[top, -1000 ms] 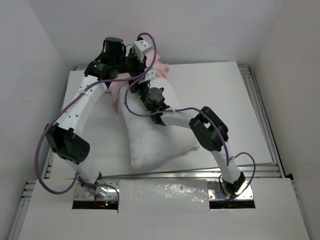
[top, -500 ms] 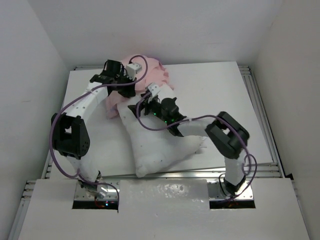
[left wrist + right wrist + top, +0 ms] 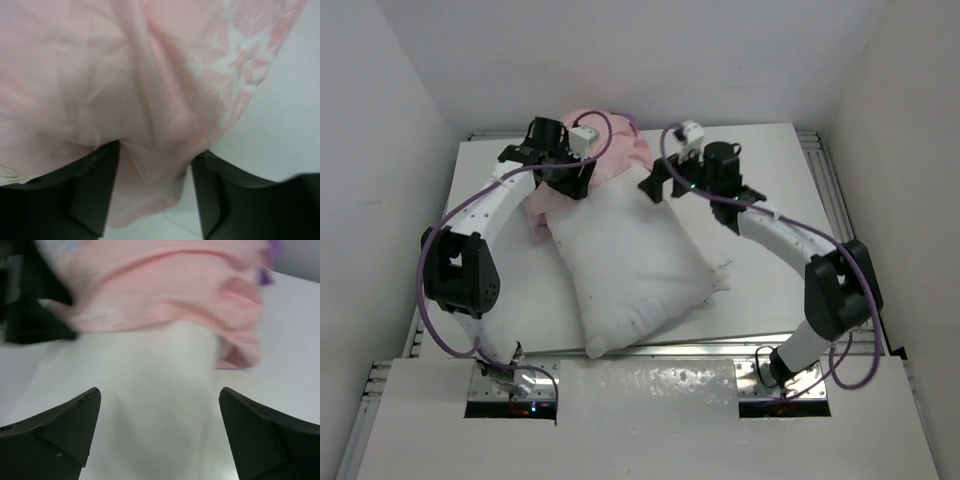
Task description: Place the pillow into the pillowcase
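While the left claw (image 3: pixel 155 160) opens around the pink pillowcase (image 3: pixel 620 150) at upper centre, the right claw (image 3: pixel 159 390) hangs open over the white pillow (image 3: pixel 630 255), whose far end is barely inserted. Next, the case likely needs drawing down it.

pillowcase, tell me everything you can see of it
The pillowcase is thin, soft fabric, showing mostly its pale pink inside, with snowflake shapes showing through and a sliver of purple at one edge. It lies crumpled at the far side of the table, draped over the far end of the white pillow. The left gripper is part open around a fold of it; the open right gripper does not touch it.
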Robot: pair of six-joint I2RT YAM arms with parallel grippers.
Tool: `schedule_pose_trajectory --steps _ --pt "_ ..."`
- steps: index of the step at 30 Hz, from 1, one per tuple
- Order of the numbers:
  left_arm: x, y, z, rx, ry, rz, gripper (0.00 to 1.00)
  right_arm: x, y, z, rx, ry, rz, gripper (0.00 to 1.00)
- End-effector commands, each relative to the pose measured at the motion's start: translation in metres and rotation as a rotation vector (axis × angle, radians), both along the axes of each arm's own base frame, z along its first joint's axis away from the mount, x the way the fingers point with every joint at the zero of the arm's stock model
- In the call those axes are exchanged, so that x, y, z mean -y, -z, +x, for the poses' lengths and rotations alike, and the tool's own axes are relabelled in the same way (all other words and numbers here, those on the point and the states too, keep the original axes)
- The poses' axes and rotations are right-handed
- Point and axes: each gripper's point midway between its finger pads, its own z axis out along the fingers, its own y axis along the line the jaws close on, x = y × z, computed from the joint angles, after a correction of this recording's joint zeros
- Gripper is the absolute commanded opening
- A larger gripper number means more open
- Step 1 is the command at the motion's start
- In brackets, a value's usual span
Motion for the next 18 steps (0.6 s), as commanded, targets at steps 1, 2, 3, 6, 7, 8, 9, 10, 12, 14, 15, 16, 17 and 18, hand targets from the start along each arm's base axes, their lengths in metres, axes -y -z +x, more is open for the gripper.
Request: schedule_pose_trajectory --steps 1,2,3,6,7,8,9,10,12,14,15,16,17,18 --pt "0.033 -0.055 0.015 0.150 0.080 0.071 0.64 0.031 0.001 0.038 -0.198 0.104 0.135 0.99" --pt "0.042 -0.063 0.017 0.171 0.101 0.089 0.67 0.032 0.009 0.050 -0.200 0.110 0.143 0.99" --pt "0.050 -0.075 0.026 0.207 0.116 0.119 0.68 0.033 0.009 0.058 -0.200 0.109 0.149 0.99" --pt "0.091 -0.090 0.039 0.272 0.180 0.127 0.74 0.025 0.008 0.087 -0.203 0.070 0.184 0.99" --pt "0.100 -0.091 0.043 0.279 0.190 0.118 0.74 0.016 0.010 0.084 -0.226 0.005 0.213 0.99" --pt "0.105 -0.092 0.049 0.287 0.187 0.109 0.74 0.012 0.009 0.087 -0.216 -0.026 0.237 0.99" --pt "0.112 -0.088 0.063 0.289 0.177 0.105 0.74 0.010 0.022 0.090 -0.247 -0.048 0.251 0.99" --pt "0.115 -0.084 0.069 0.288 0.174 0.109 0.74 0.002 0.016 0.084 -0.249 -0.115 0.301 0.98" --pt "0.123 -0.071 0.085 0.272 0.175 0.118 0.73 0.002 0.029 0.085 -0.274 -0.130 0.332 0.98" --pt "0.131 -0.054 0.094 0.253 0.176 0.129 0.72 0.004 0.042 0.084 -0.286 -0.119 0.342 0.97" --pt "0.126 -0.050 0.099 0.263 0.146 0.168 0.72 0.003 0.055 0.085 -0.309 -0.116 0.340 0.97" --pt "0.127 -0.045 0.100 0.264 0.140 0.183 0.71 0.002 0.060 0.085 -0.320 -0.116 0.346 0.96" --pt "0.126 -0.041 0.104 0.273 0.132 0.194 0.71 0.001 0.063 0.084 -0.330 -0.120 0.350 0.96" --pt "0.123 -0.038 0.107 0.281 0.110 0.217 0.70 0.001 0.071 0.083 -0.350 -0.120 0.351 0.95"
